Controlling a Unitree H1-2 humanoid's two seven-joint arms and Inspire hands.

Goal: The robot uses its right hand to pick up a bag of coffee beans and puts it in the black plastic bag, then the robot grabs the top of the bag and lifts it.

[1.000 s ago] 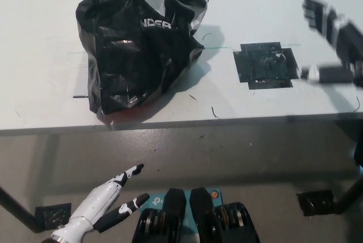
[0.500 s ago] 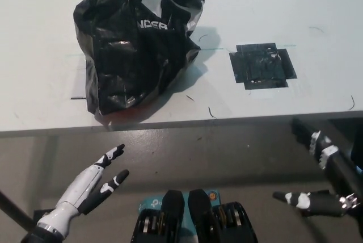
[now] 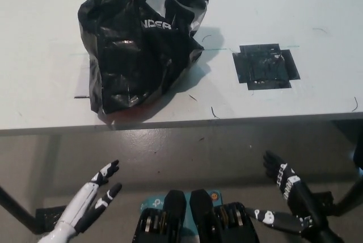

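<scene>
Right hand (image 3: 286, 197) hangs open below the surface (image 3: 283, 4), left hand (image 3: 91, 200) open too; black bag (image 3: 142, 38) sits untouched.

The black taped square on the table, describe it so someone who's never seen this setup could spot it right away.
Start at the white table, then find the crumpled black plastic bag standing at its upper left. To the bag's right, apart from it and farther from the table's front edge, lies the black taped square. Unlike the bulky, glossy bag with white lettering, it is flat against the tabletop.

Both hands low, below table level: left hand (image 3: 93, 197) and right hand (image 3: 286, 200) empty, fingers spread.
</scene>
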